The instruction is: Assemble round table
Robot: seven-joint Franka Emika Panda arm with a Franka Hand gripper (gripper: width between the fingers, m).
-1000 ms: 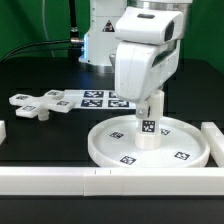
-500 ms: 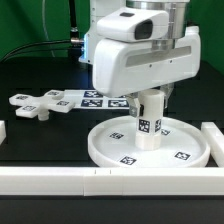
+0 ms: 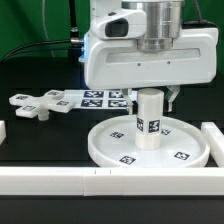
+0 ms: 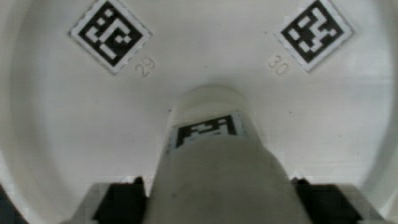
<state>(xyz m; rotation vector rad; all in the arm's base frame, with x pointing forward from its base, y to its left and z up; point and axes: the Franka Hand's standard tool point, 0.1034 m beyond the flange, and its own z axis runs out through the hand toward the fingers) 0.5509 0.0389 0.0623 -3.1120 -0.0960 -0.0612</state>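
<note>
Three parts: I see the disc [image 3: 95,148], the post [image 3: 148,125] and the cross-shaped piece [image 3: 33,106], all white with black-and-white tags.
Post: it stands upright at the centre of the disc, foot on the hub, with two tags partly facing the exterior camera.
Disc: it lies flat on the black surface [image 3: 45,145] with its rim up. Tags on its floor ring the post.
Gripper: the gripper [image 3: 150,92] hangs straight over the post. Its wide body ends above the post's top edge in the exterior view.
Fingers: in the wrist view the dark fingers [image 4: 121,200] sit against both sides of the post [image 4: 217,150] with no gap showing. I read them as clamped on its upper end.
Cross-shaped piece: it stands on its short peg at the exterior view's left, well apart from the disc.
Marker board: the marker board [image 3: 95,98] lies behind the disc, just beside the cross-shaped piece.
Edges: the front bar [image 3: 100,178] runs just beside the disc's near rim. The right bar [image 3: 212,135] stands close to its rim on the exterior view's right.
Open room: bare surface lies between the disc's rim and the cross-shaped piece. Room is tight at the front and right rims.
</note>
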